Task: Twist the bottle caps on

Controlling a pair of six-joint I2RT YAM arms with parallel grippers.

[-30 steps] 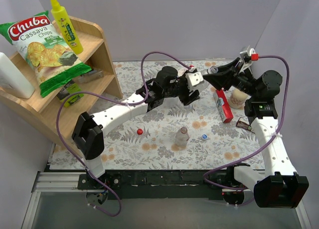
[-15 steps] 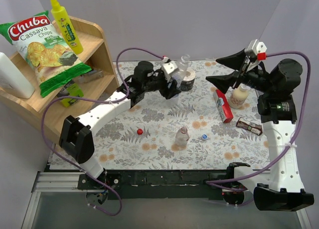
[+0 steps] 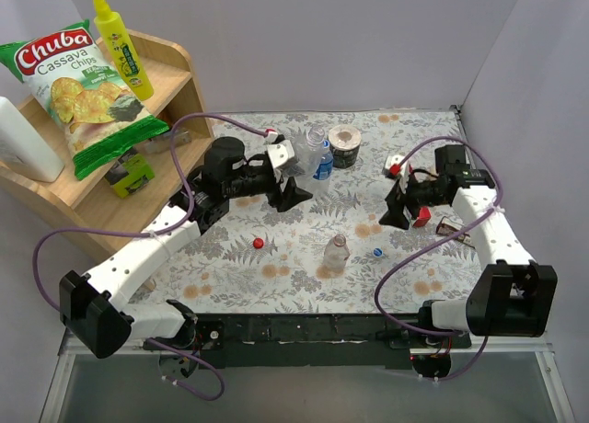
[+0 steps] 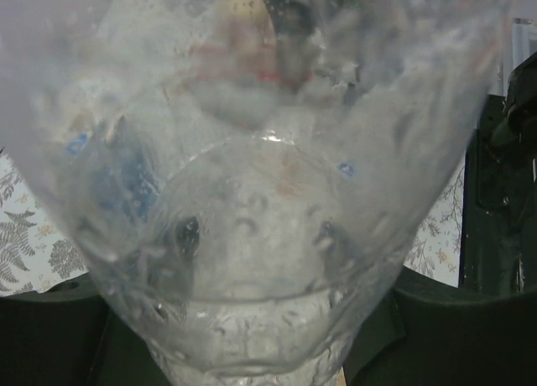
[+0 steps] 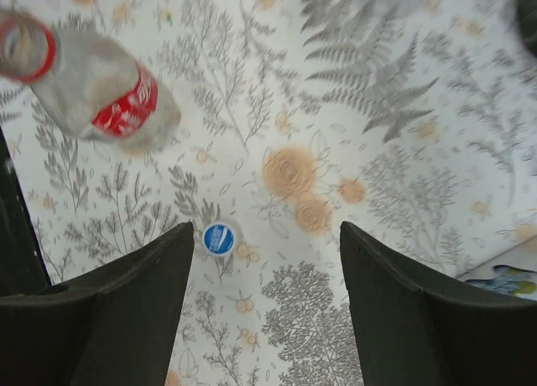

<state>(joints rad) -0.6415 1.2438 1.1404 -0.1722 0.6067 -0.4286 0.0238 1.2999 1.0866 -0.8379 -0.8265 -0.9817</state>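
Note:
My left gripper (image 3: 296, 177) is shut on a clear bottle, held over the back of the table; that bottle (image 4: 260, 176) fills the left wrist view between the dark jaws. Lower down and to the right, my right gripper (image 3: 397, 208) hovers open with nothing between its fingers. A blue cap (image 5: 218, 237) lies on the cloth just beside its left finger (image 5: 126, 302); the top view shows this blue cap (image 3: 377, 253) too. A small bottle with a red label (image 3: 336, 252) stands mid-table, and a red cap (image 3: 258, 243) lies to its left.
A tape roll (image 3: 346, 146) sits at the back. A red packet (image 3: 421, 213) and a dark snack bar (image 3: 451, 228) lie by the right arm. The wooden shelf (image 3: 175, 101) at the left holds a chips bag (image 3: 78, 83) and a yellow squeeze bottle (image 3: 120, 41).
The grippers have parted. My left arm pulled the clear bottle back to the left. My right arm swung down toward the table and its jaws opened.

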